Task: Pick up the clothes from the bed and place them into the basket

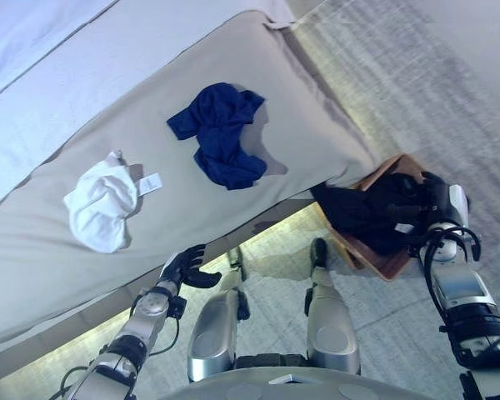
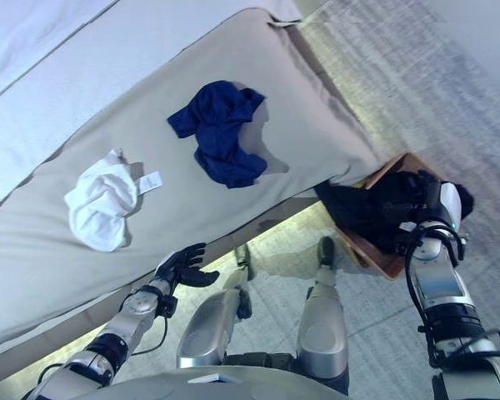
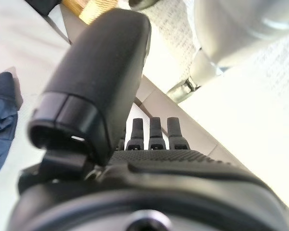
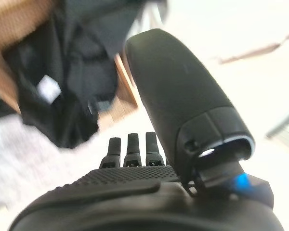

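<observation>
A navy blue garment (image 1: 221,133) lies crumpled on the beige bed (image 1: 300,125). A white garment (image 1: 102,204) with a tag lies to its left. A brown basket (image 1: 389,268) stands on the floor at the bed's right corner, with a black garment (image 1: 358,212) draped in it. My right hand (image 1: 433,196) hovers at the basket's right side; in the right wrist view its fingers (image 4: 134,144) are straight, and the black garment (image 4: 72,72) lies past them, apart. My left hand (image 1: 187,268) is open and empty, below the bed's near edge.
A white pillow or sheet (image 1: 33,33) covers the bed's far left. Grey carpet (image 1: 433,83) spreads to the right of the bed and round the basket. A lit strip runs under the bed's near edge (image 1: 258,229).
</observation>
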You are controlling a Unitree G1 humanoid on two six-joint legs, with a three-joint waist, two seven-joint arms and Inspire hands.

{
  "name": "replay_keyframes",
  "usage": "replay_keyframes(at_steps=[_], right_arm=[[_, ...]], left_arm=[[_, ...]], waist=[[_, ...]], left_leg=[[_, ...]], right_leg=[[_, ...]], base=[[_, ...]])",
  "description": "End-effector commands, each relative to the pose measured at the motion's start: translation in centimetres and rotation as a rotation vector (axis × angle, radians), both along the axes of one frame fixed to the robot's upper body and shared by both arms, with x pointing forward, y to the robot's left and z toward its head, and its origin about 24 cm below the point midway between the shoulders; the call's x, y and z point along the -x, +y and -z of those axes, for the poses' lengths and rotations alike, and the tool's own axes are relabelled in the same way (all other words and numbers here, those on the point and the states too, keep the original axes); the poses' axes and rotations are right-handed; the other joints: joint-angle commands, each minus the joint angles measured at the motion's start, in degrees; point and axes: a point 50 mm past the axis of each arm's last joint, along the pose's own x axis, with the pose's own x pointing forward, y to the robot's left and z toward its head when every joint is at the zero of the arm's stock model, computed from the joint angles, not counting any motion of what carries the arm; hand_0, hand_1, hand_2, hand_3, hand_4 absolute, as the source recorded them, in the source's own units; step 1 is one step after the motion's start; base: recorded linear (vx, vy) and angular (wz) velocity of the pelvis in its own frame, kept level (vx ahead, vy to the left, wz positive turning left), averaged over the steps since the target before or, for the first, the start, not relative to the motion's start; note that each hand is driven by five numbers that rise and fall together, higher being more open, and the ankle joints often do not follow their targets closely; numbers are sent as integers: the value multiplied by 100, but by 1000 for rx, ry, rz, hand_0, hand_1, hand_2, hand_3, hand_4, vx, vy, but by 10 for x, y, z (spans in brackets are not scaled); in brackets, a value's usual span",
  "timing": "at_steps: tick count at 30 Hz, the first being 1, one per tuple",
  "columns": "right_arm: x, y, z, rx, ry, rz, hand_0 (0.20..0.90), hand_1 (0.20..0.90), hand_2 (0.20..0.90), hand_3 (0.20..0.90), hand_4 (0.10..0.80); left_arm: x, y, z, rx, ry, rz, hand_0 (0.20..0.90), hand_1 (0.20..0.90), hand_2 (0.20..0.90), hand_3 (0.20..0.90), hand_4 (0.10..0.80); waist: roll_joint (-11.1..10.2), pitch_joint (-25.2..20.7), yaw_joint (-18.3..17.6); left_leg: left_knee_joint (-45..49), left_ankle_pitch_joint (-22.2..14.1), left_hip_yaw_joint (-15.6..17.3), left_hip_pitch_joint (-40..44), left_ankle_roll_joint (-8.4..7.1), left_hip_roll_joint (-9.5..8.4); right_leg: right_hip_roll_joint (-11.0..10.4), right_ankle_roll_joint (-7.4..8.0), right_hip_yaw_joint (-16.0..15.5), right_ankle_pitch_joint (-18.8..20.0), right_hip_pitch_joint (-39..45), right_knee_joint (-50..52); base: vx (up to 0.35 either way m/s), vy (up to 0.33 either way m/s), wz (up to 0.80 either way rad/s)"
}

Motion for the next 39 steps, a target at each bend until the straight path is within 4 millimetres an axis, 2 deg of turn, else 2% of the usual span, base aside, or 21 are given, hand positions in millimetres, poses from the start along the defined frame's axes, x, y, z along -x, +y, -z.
replay_keyframes(at_steps=[1, 5, 8, 10, 13, 16, 19, 25, 26, 28, 30, 35, 39], right_arm=[[-4, 0, -66, 237, -210, -102, 900, 900, 900, 900, 800], [-6, 11, -82, 321, -192, -196, 900, 900, 900, 900, 800], [-17, 26, -92, 319, -230, -293, 900, 900, 900, 900, 800], [-28, 42, -100, 333, -256, -380, 900, 900, 900, 900, 800], [-46, 64, -104, 339, -220, -469, 900, 900, 900, 900, 800], [-63, 69, -99, 379, -158, -476, 900, 900, 900, 900, 800], [-83, 69, -99, 432, -113, -440, 900, 900, 900, 900, 800], [-119, 67, -138, 596, -91, -299, 900, 900, 900, 900, 800], [-124, 65, -144, 606, -58, -268, 900, 900, 900, 900, 800], [-130, 57, -146, 614, 8, -194, 900, 900, 900, 900, 800], [-133, 41, -146, 645, 142, -103, 900, 900, 900, 900, 800], [-130, 21, -144, 716, 276, 0, 900, 900, 900, 900, 800], [-128, 17, -139, 744, 353, 13, 900, 900, 900, 900, 800]], left_arm=[[36, 27, 17, -71, 111, -69, 900, 900, 900, 900, 800], [53, 28, 25, -61, 162, -97, 900, 900, 900, 900, 800], [61, 28, 28, -50, 187, -107, 900, 900, 900, 900, 800], [67, 27, 32, -45, 210, -105, 900, 900, 900, 900, 800], [67, 27, 33, -46, 228, -90, 900, 900, 900, 900, 800], [61, 28, 31, -57, 228, -55, 900, 900, 900, 900, 800], [54, 29, 27, -67, 214, -33, 900, 900, 900, 900, 800], [27, 32, 14, -74, 162, -6, 900, 900, 900, 900, 800], [25, 33, 13, -72, 157, -7, 900, 900, 900, 900, 800], [20, 34, 10, -68, 144, 2, 900, 900, 900, 900, 800], [18, 32, 8, -55, 124, 7, 900, 900, 900, 900, 800], [15, 26, 6, -37, 80, 22, 900, 900, 900, 900, 800], [15, 24, 4, -27, 53, 18, 900, 900, 900, 900, 800]], waist=[[-336, -896, 157], [-397, -1133, 323], [-434, -1246, 516], [-447, -1306, 694], [-477, -1323, 965], [-484, -1230, 1237], [-483, -1036, 1514], [-421, -623, 2128], [-421, -557, 2234], [-372, -459, 2418], [-291, -335, 2637], [-166, -135, 2899], [-131, -1, 3029]], left_leg=[[310, -985, 242, 301, 225, -341], [359, -1067, 216, 394, 293, -392], [382, -1117, 113, 442, 340, -438], [395, -1136, 8, 467, 363, -471], [464, -1148, -176, 420, 414, -524], [629, -1151, -394, 234, 476, -572], [795, -1142, -598, 34, 527, -622], [1004, -1010, -982, -548, 567, -772], [1032, -1120, -1047, -564, 525, -788], [1070, -1077, -1135, -735, 523, -822], [1109, -1002, -1237, -957, 526, -851], [1103, -841, -1384, -1257, 537, -894], [1019, -732, -1483, -1383, 527, -910]], right_leg=[[474, -356, -147, -509, -201, 767], [417, -319, -187, -524, -37, 730], [366, -307, -305, -569, 88, 736], [318, -299, -431, -604, 180, 750], [226, -289, -593, -690, 239, 880], [132, -291, -815, -771, 203, 1090], [38, -297, -996, -838, 166, 1302], [-175, -319, -1355, -747, 13, 1565], [-206, -285, -1331, -878, 22, 1642], [-281, -293, -1456, -871, -50, 1698], [-351, -317, -1604, -916, -183, 1789], [-435, -336, -1828, -964, -384, 1909], [-465, -306, -1978, -935, -497, 1923]], base=[[123, 150, -3], [118, 136, 1], [83, 123, 18], [95, 133, 21], [75, 123, 32], [7, 88, 41], [-25, 77, 64], [-40, 69, 52], [40, 39, 33], [4, 52, 29], [-22, 68, 24], [-21, 38, 36], [-2, 20, 30]])
